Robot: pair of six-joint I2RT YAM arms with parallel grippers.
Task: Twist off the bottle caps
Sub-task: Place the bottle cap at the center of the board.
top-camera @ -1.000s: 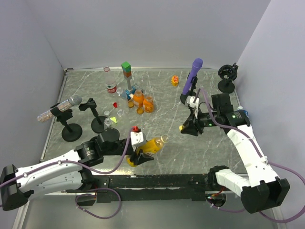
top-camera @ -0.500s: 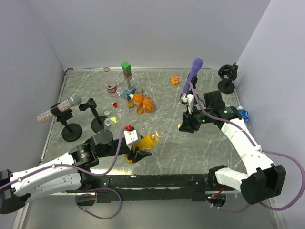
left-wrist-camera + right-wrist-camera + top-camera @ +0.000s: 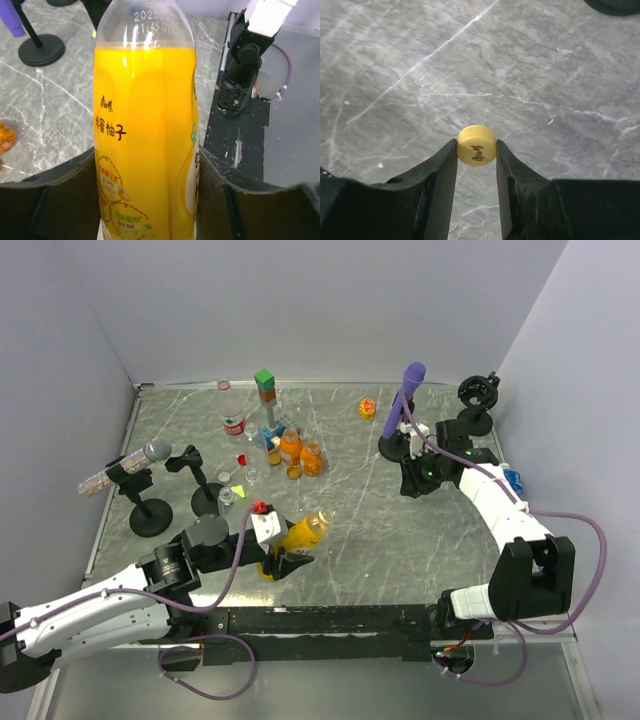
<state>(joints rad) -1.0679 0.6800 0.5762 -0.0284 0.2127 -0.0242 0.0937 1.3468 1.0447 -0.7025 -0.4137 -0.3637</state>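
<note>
Yellow cap (image 3: 477,145) with brownish print. Orange-yellow bottle (image 3: 145,125), clear at the shoulder, dark lettering. Grey table (image 3: 545,75) with white marble veins. Purple microphone (image 3: 413,374). Green and orange blocks (image 3: 265,385).

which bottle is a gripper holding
The yellow juice bottle, clamped tilted in the left gripper; the right gripper holds only a yellow cap, other bottles untouched.

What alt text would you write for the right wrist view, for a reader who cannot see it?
The right claw pinches a small round yellow plastic bottle cap, printed with dark characters, between its two black fingers. Behind it lies a grey marble-patterned tabletop with pale veins.
</note>
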